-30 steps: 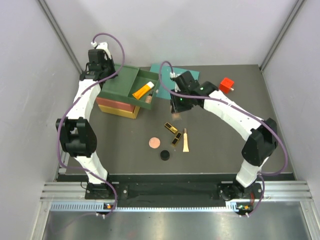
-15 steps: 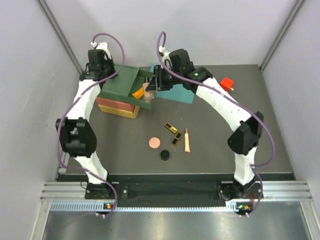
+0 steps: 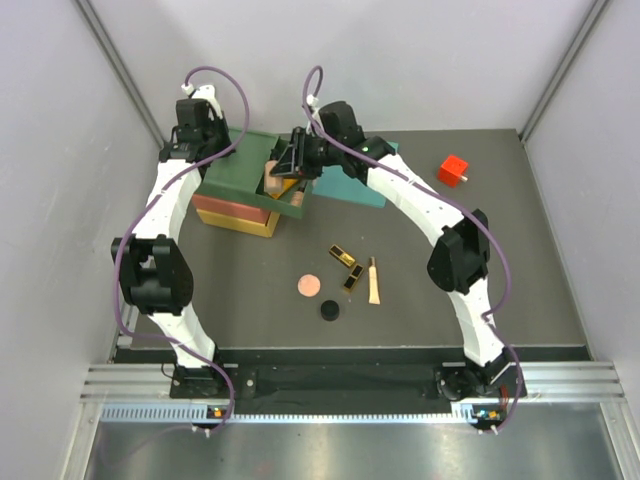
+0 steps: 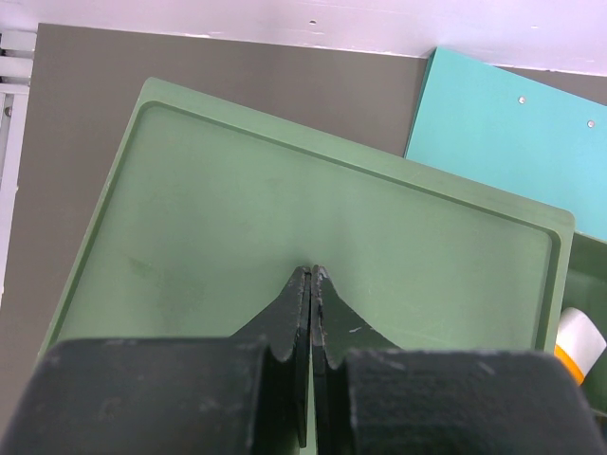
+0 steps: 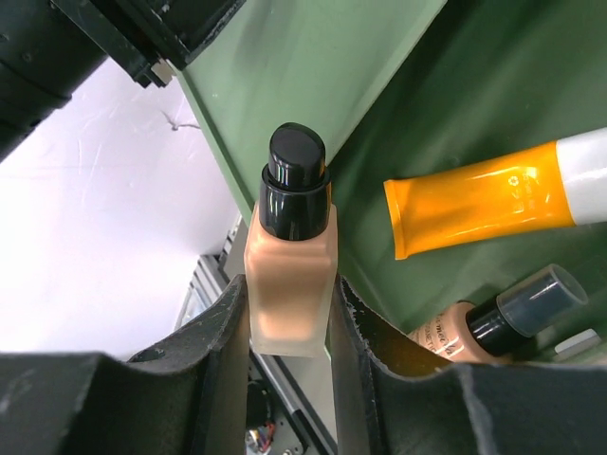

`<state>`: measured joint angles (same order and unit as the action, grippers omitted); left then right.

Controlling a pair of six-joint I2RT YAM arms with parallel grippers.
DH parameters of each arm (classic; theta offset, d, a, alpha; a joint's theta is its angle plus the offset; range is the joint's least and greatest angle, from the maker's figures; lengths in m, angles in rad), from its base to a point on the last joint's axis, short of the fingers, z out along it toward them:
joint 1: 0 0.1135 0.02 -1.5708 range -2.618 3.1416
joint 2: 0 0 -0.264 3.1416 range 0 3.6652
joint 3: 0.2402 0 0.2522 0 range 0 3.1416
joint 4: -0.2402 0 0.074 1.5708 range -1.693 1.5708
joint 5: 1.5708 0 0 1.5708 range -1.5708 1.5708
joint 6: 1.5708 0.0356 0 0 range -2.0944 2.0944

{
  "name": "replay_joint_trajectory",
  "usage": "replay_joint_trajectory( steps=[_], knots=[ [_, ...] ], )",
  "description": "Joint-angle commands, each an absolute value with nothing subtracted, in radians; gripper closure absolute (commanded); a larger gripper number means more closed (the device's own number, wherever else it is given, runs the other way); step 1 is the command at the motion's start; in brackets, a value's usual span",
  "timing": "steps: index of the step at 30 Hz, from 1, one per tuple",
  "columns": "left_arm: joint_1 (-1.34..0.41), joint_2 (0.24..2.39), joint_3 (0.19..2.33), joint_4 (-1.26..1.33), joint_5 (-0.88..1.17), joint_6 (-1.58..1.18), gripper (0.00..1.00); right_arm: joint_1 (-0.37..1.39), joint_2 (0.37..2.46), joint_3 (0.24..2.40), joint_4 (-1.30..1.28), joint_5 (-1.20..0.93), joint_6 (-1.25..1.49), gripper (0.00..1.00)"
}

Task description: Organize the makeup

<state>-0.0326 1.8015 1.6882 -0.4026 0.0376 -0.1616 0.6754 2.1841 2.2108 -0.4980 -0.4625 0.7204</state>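
My right gripper (image 5: 288,289) is shut on a beige foundation bottle (image 5: 289,251) with a black cap and holds it over the open green box (image 3: 243,168). An orange tube (image 5: 484,199) and a second beige bottle (image 5: 479,332) lie inside that box. On the table lie two black-and-gold cases (image 3: 343,256) (image 3: 352,278), a beige tube (image 3: 372,283), a pink disc (image 3: 309,286) and a black round jar (image 3: 329,311). My left gripper (image 4: 312,275) is shut and empty, just above the box's flat green lid (image 4: 285,209).
The green box sits on a red and yellow base (image 3: 235,216) at the back left. A teal mat (image 3: 352,183) lies behind the right arm, and a red cube (image 3: 453,169) stands at the back right. Grey walls close in the table on three sides.
The right arm has swung up and left from above the table's middle to the green box, carrying the beige bottle. The left arm has not moved.
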Motion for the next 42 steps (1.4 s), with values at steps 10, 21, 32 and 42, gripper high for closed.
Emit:
replay_joint_trajectory(
  steps=[10, 21, 32, 42],
  knots=[
    [-0.032, 1.890, 1.621, -0.696, 0.057, -0.150, 1.00, 0.655, 2.128, 2.273, -0.440, -0.411, 0.719, 0.35],
    [-0.032, 1.891, 1.626, -0.700, 0.052, -0.149, 1.00, 0.621, 1.950, 2.218, -0.573, -0.275, 0.526, 0.27],
    [-0.032, 1.901, 1.628, -0.703, 0.052, -0.147, 1.00, 0.614, 1.665, 1.649, -0.775, -0.064, 0.321, 0.25],
    [-0.032, 1.904, 1.603, -0.698, 0.061, -0.147, 1.00, 0.614, 1.618, 1.302, -0.759, -0.017, 0.318, 0.24]
  ],
)
